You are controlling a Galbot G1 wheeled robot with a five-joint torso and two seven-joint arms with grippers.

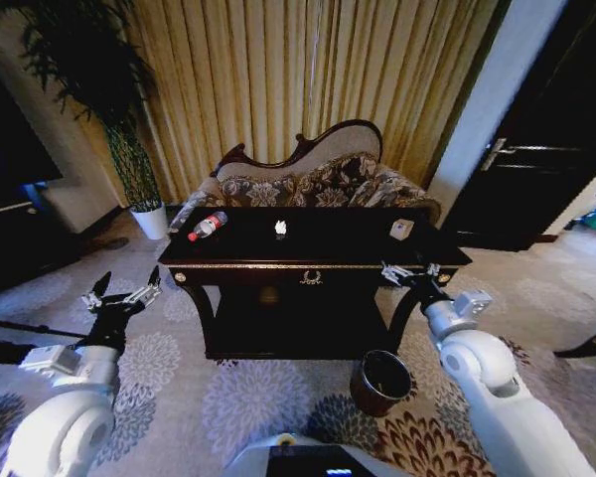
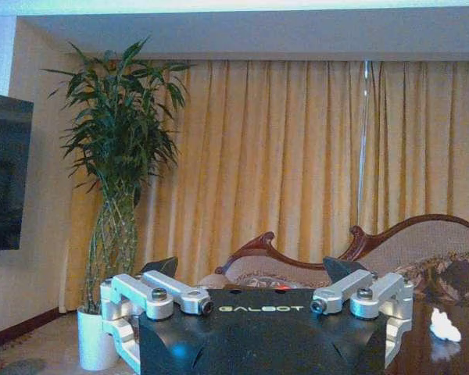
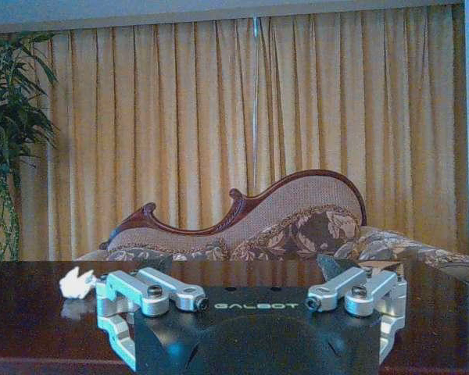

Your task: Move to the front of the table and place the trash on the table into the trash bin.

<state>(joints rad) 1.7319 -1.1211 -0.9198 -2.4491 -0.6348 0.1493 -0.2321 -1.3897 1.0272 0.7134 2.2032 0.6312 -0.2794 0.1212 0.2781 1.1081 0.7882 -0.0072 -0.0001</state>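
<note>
Bottle (image 1: 208, 226) label unreadable; packet (image 1: 401, 229) too small to identify; bin (image 1: 381, 382) interior dark.

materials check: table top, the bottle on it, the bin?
Table: looks like dark wood with a glossy lacquer; its top mirrors the white scrap in the wrist views.
Bottle: clear body, red cap and label, probably thin plastic.
Trash bin: reddish-brown smooth wall, black inside; plastic or coated metal, can't tell which.
</note>
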